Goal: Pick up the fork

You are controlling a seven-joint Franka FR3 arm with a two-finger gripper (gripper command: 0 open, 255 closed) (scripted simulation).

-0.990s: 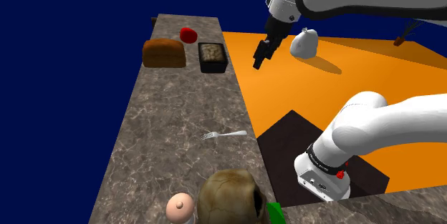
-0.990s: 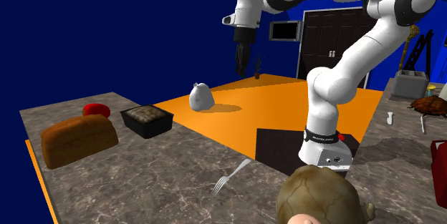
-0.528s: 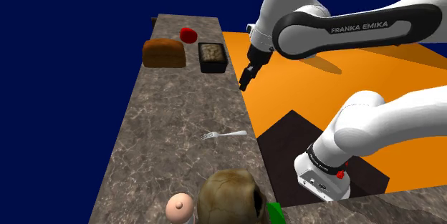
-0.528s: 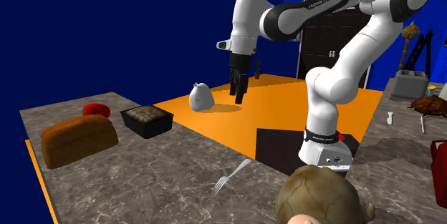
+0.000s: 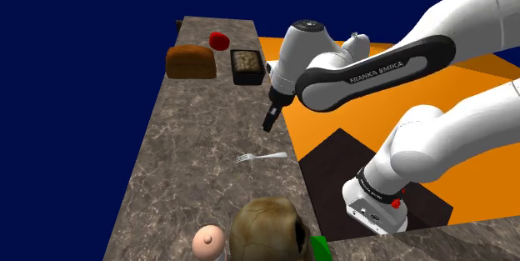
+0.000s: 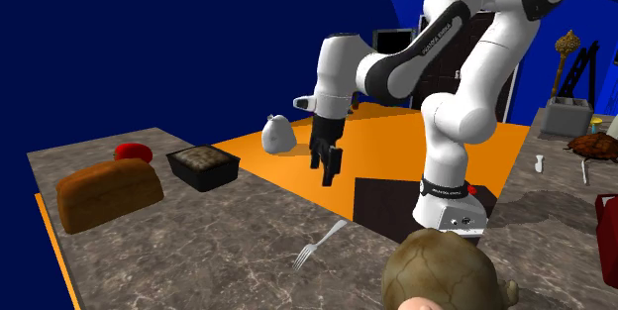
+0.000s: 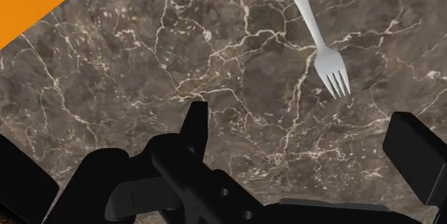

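You have the gripper [image 5: 269, 121] hanging tip-down over the marble countertop [image 5: 183, 151]. The fork [image 5: 261, 158] lies flat nearer the camera, apart from the gripper, tines toward the view's left. At the counter's far end sit a bread loaf [image 5: 191, 61], a dark tray [image 5: 247, 66] just beside it, and a red round thing [image 5: 219, 40] behind them.

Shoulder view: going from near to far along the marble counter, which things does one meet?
brown domed object → fork → loaf of bread → red round object
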